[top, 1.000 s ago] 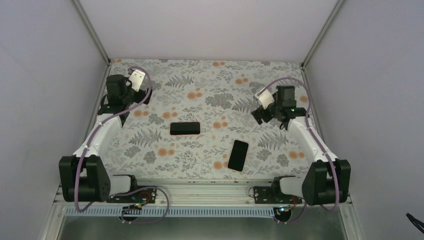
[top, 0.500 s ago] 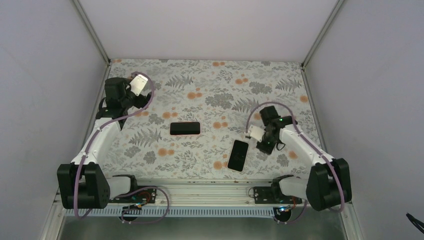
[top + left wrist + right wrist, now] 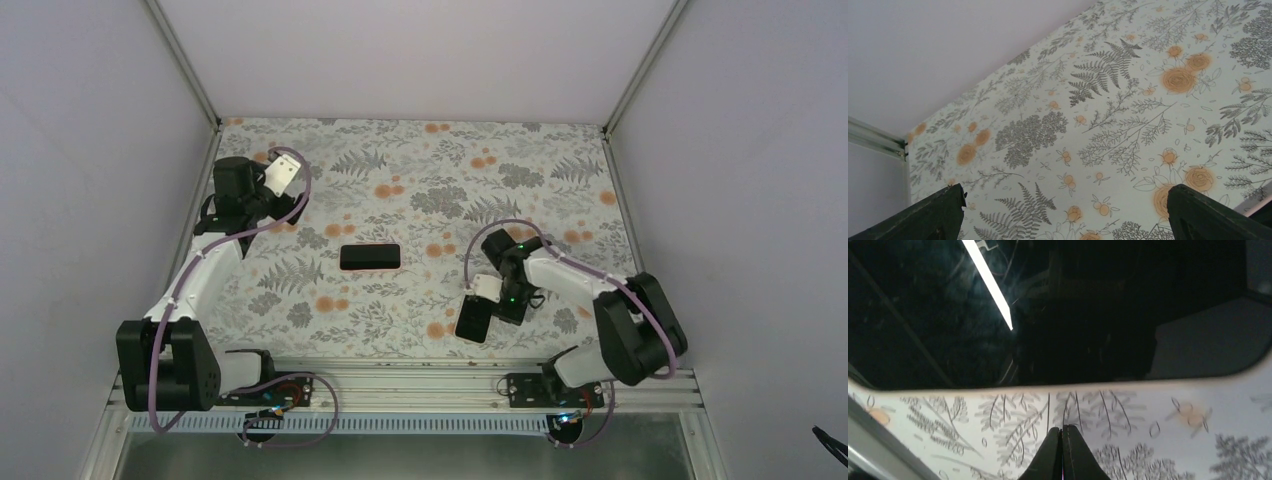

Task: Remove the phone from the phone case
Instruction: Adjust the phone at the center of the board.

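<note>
Phone (image 3: 472, 324), as I read the glossy black slab, lies flat and screen-up on the floral tabletop (image 3: 420, 170), at a slight angle. In the right wrist view its glass (image 3: 1048, 315) fills the upper frame and reflects a bright light strip. The right gripper (image 3: 1063, 440) sits at the phone's right long side. Its fingers are pressed together with nothing between them, and their tips are just short of the phone's rounded edge. They do not touch it. A second black rectangle (image 3: 370, 257) lies flat beyond the phone and to its left, apart from it. I cannot tell whether that is the case. The left gripper (image 3: 1065, 189) hangs well away from the phone, far to its left, fingers spread wide over bare cloth.
</note>
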`<state>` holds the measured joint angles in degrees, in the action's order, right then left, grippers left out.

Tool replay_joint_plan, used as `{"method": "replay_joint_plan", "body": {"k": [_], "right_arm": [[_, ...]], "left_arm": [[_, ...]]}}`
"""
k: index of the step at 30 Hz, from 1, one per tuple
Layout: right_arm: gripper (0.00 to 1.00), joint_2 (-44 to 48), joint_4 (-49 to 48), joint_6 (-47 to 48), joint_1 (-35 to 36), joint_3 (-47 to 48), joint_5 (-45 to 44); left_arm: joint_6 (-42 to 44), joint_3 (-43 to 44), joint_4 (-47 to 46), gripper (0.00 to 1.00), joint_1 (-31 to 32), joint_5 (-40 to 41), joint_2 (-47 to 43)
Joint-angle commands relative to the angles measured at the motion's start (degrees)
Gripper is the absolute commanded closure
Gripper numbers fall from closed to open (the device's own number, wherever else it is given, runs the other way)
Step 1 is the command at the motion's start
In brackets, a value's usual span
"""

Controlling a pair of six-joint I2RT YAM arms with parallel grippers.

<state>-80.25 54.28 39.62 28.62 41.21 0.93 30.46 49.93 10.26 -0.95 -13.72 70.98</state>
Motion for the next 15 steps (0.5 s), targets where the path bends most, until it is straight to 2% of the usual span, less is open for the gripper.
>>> {"method": "replay_joint_plan", "body": {"k": [1, 9, 15], "right_arm": [[0.96, -4.46, -3.85, -4.37, 2.61, 2.21, -0.61], [0.96, -9.29, -8.86, -5.09, 5.93, 4.81, -3.13], [0.96, -16.94, -14.14, -4.02, 8.81, 8.01, -7.7]], "left_arm": [[0.46, 0.41, 1.05, 0.0, -0.46, -2.63, 0.38], [-0.09, -0.31, -0.35, 0.0, -0.84, -1.4, -0.39], [-0.49, -1.19, -1.53, 0.0, -1.19, -1.42, -1.79]]}}
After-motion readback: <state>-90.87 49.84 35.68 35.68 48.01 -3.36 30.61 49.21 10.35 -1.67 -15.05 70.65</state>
